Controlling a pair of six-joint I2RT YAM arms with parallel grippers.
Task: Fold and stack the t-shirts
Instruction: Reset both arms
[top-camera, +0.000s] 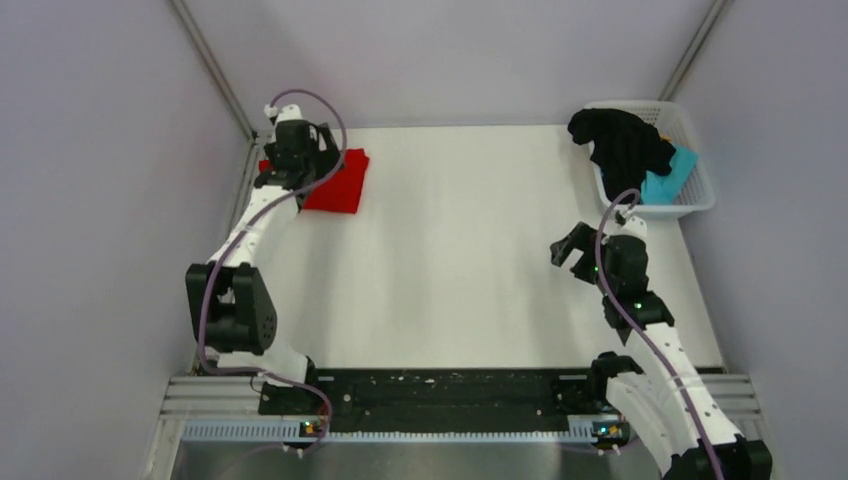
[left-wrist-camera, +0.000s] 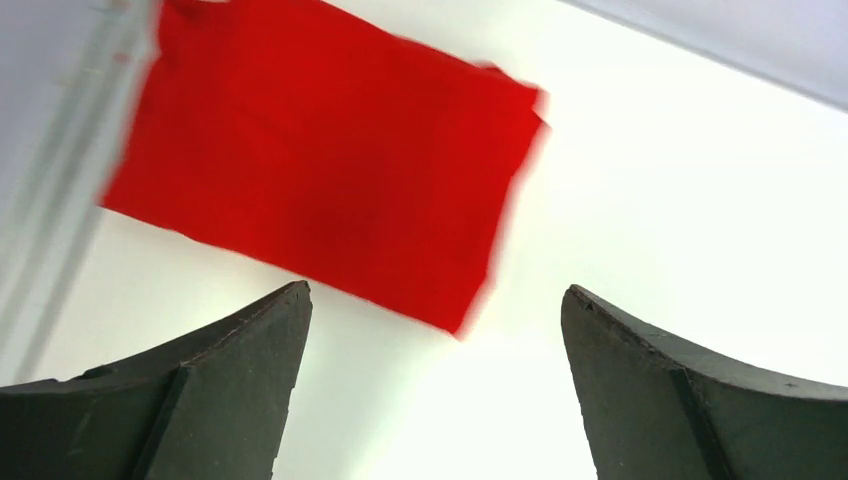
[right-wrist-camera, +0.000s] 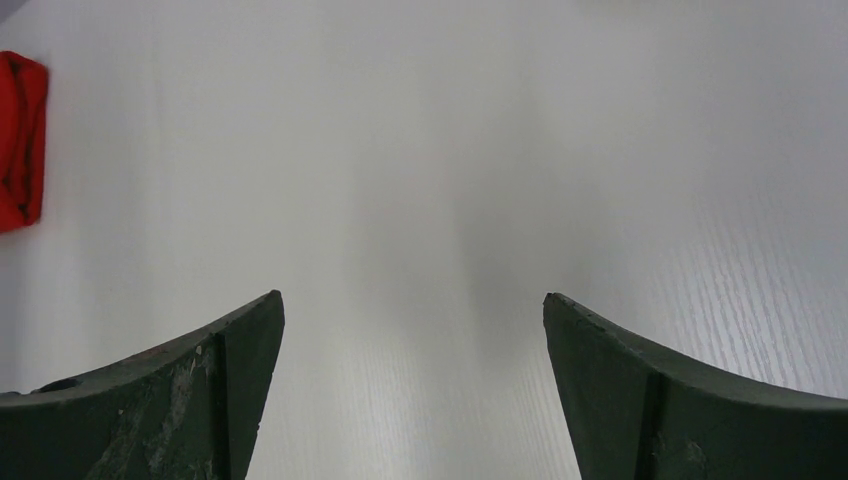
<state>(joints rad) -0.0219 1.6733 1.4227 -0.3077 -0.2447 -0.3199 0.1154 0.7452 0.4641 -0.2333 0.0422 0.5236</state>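
A red t-shirt (top-camera: 338, 183) lies folded into a small rectangle at the table's far left; the left wrist view shows it (left-wrist-camera: 320, 160) flat, just beyond the fingertips. My left gripper (top-camera: 298, 150) hovers over its left part, open, with nothing between the fingers (left-wrist-camera: 250, 380). A black t-shirt (top-camera: 620, 140) spills over the rim of the white basket (top-camera: 690, 200) at the far right, and a teal t-shirt (top-camera: 668, 180) lies crumpled beside it inside. My right gripper (top-camera: 572, 250) stands open above bare table, below the basket. The red t-shirt (right-wrist-camera: 20, 140) appears at the right wrist view's left edge.
The basket stands at the table's far right corner against the wall. Grey walls close in on both sides and at the back. A black rail (top-camera: 440, 395) with both arm bases runs along the near edge.
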